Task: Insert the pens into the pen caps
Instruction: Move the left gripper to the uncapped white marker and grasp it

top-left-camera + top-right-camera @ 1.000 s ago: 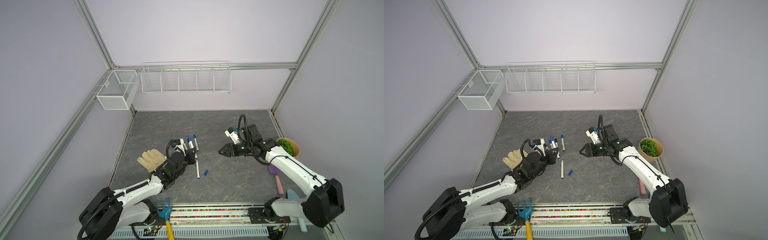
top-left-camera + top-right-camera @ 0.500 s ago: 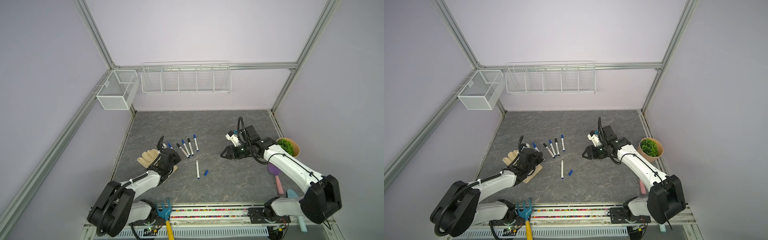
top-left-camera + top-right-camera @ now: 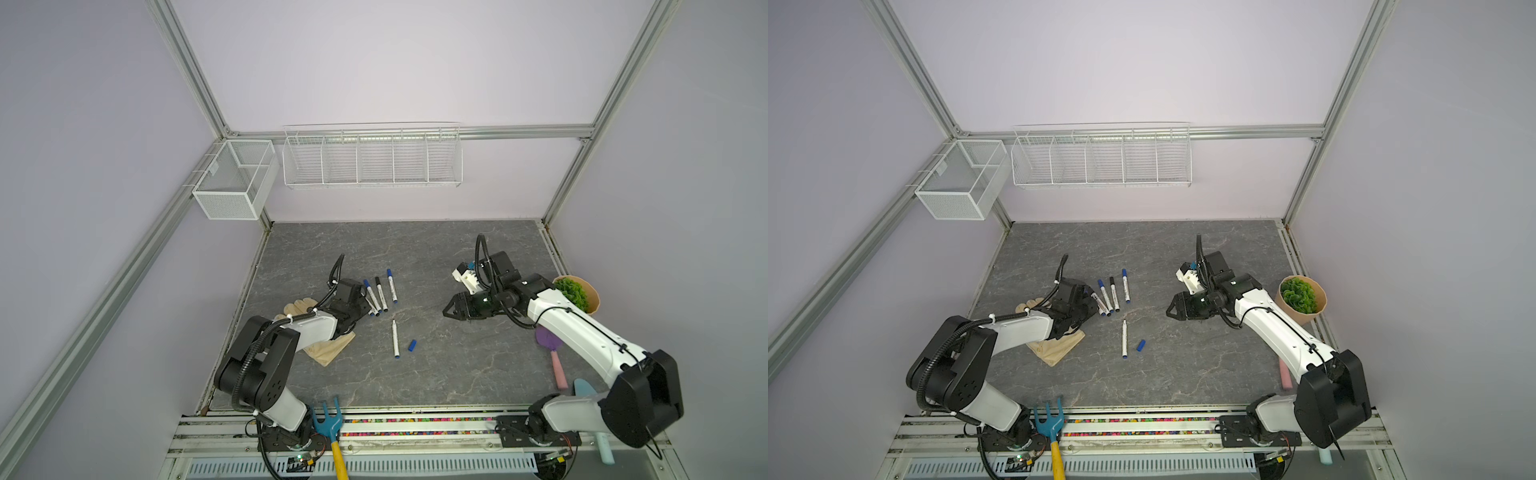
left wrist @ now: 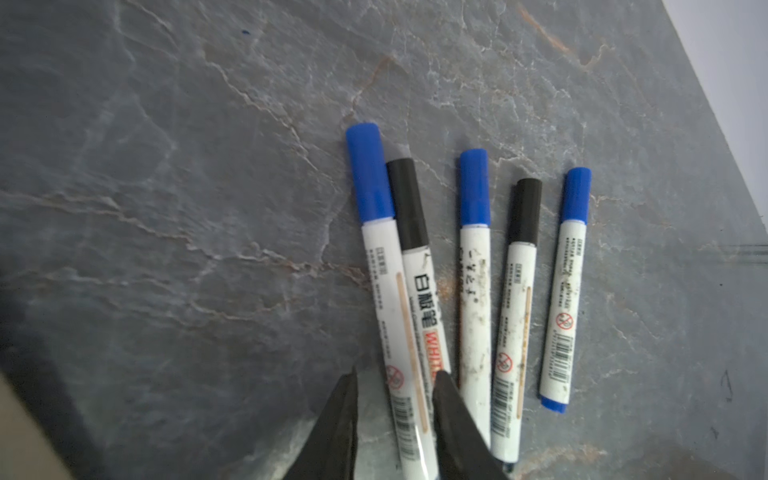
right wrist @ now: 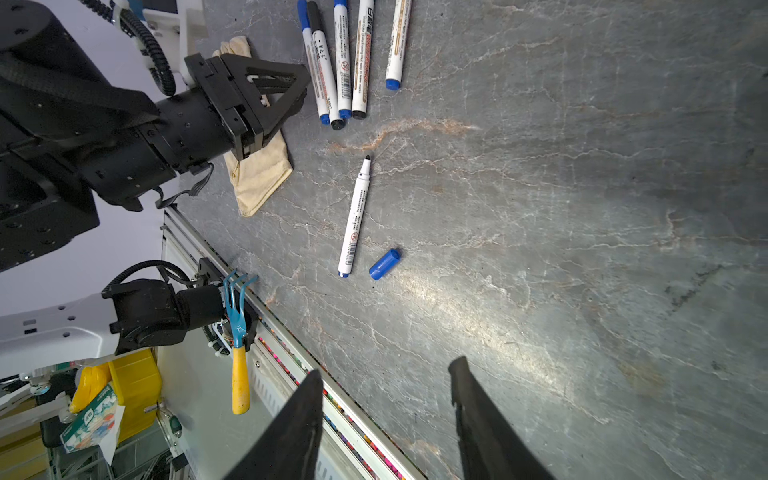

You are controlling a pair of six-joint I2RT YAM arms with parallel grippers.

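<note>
Several capped pens (image 4: 473,291) lie side by side on the grey table, seen in both top views (image 3: 379,293) (image 3: 1111,293). My left gripper (image 4: 397,376) (image 3: 362,309) is open at their near ends. The barrels of a blue-capped pen (image 4: 376,257) and a black-capped pen (image 4: 415,266) lie between its fingers, with a gap beside them. An uncapped pen (image 5: 355,216) (image 3: 395,338) (image 3: 1124,338) lies apart, with a loose blue pen cap (image 5: 384,264) (image 3: 412,345) (image 3: 1140,345) beside its plug end. My right gripper (image 5: 384,365) (image 3: 449,311) (image 3: 1172,311) hovers open and empty to their right.
A beige glove (image 3: 330,351) lies under my left arm. A blue garden fork with a yellow handle (image 3: 332,428) sits on the front rail. A pot of greenery (image 3: 577,293) and a purple and pink tool (image 3: 550,349) lie at the right edge. Wire baskets (image 3: 372,158) hang on the back wall.
My left gripper swung left over the glove, came back to the near ends of the pen row, and its jaws have parted. My right gripper shifted only slightly.
</note>
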